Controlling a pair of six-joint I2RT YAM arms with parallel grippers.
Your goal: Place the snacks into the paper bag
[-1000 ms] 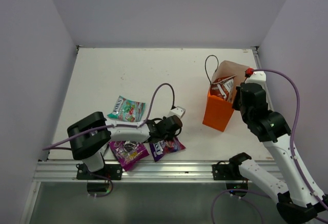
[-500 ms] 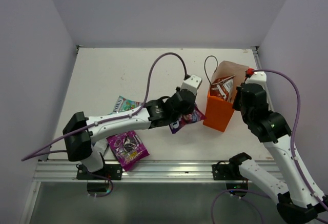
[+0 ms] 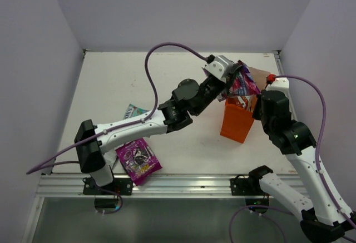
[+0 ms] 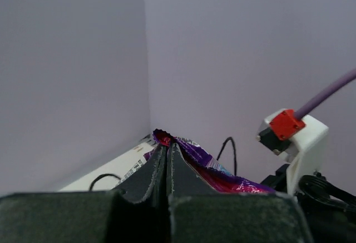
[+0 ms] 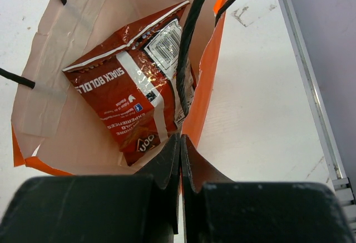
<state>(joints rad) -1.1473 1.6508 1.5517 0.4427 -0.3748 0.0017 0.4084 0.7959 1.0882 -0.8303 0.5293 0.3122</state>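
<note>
The purple packet (image 3: pixel 242 85) is shiny, crinkled foil, violet with a flash of red and a serrated top seam. It hangs over the mouth of the paper bag (image 3: pixel 236 123), pinched flat by its edge between the closed fingers of the left gripper (image 4: pixel 168 153). The bag is stiff orange paper, pale brown inside, with thin dark cord handles, and stands at the table's (image 3: pixel 122 82) right side. A glossy red-and-silver chip bag (image 5: pixel 129 90) lies creased inside it. The right gripper (image 5: pixel 179 143) is clamped on the bag's orange rim; the cord may be nipped too, hard to say. A magenta packet (image 3: pixel 138 161) lies flat near the front left, and a teal packet (image 3: pixel 131 111) lies just behind it, half under the arm.
</note>
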